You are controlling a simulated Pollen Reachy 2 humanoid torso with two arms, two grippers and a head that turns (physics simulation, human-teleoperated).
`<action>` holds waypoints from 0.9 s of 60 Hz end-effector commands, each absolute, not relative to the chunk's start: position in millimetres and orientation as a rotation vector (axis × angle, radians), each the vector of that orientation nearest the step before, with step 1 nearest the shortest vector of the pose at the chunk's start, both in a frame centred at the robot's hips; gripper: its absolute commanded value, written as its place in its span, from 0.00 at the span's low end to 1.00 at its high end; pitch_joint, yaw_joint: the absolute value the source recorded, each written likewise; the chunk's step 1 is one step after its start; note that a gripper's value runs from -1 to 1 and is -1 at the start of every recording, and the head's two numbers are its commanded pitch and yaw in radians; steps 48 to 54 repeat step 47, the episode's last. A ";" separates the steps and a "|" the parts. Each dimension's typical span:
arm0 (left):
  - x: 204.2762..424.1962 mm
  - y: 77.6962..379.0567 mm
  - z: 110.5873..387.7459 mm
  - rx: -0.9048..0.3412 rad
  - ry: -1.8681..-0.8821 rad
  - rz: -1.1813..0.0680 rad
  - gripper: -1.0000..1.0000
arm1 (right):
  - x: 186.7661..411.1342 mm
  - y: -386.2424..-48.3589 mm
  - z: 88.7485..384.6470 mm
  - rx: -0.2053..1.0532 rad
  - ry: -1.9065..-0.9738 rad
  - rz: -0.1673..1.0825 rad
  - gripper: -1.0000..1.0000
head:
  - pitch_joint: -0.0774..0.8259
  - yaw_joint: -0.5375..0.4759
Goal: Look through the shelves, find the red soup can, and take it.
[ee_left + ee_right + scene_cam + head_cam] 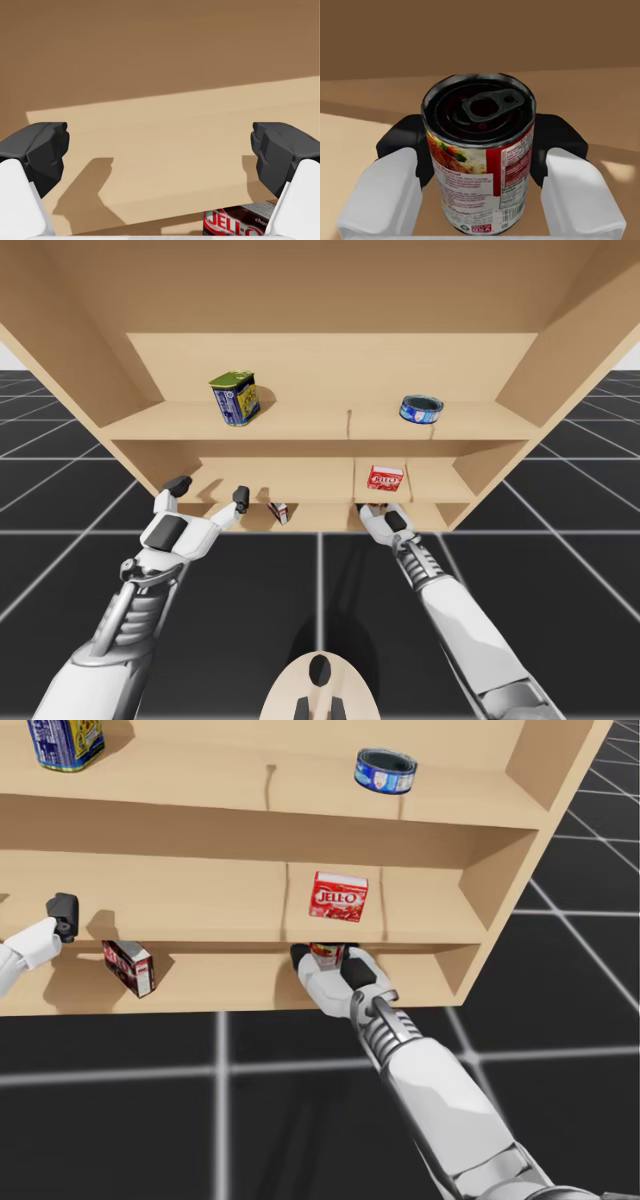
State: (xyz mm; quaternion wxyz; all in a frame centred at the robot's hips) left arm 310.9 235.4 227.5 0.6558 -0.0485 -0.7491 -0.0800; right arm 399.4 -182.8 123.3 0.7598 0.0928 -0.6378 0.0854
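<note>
Casing on left arm (110, 640) and right arm (470, 630): smooth white shells, with ribbed grey-black sections behind the wrists. On left gripper (210, 490) and right gripper (328, 956): white finger bodies, black pads (42, 150).

Cans: 3 counted (red soup can (480, 165), blue-and-yellow can (234, 398), flat blue can (421, 408)); boxes: 2 counted (red box (385, 478), dark box (130, 968)); shelves (300, 422): 3 counted, in 1 wooden unit (560, 350)
</note>
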 end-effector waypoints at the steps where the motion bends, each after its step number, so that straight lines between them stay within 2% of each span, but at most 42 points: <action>1: 311.3 235.3 227.1 -0.111 -1.695 -0.182 0.00 | 391.8 -150.3 111.1 0.288 -1.350 0.156 1.00 | 0.73 0.33; 11: 311.7 235.6 227.0 -0.110 -1.695 -0.177 0.00 | 387.9 -153.4 119.3 0.292 -1.382 0.150 1.00 | 0.73 0.32; 19: 312.0 235.6 227.0 -0.108 -1.698 -0.175 0.00 | 375.9 -157.8 141.8 0.255 -1.533 0.162 1.00 | 0.73 0.32; 29: 312.3 235.3 226.7 -0.109 -1.698 -0.176 0.00 | 354.1 -163.6 154.1 0.233 -1.598 0.171 1.00 | 0.73 0.32; 37: 312.6 235.0 226.8 -0.108 -1.697 -0.177 0.00 | 329.6 -169.3 152.3 0.239 -1.572 0.181 1.00 | 0.72 0.32; 47: 312.6 235.0 226.9 -0.109 -1.700 -0.176 0.00 | 281.2 -177.3 142.0 0.254 -1.523 0.205 1.00 | 0.72 0.32; 54: 312.6 235.0 226.9 -0.109 -1.700 -0.176 0.00 | 281.2 -177.3 142.0 0.254 -1.523 0.205 1.00 | 0.72 0.32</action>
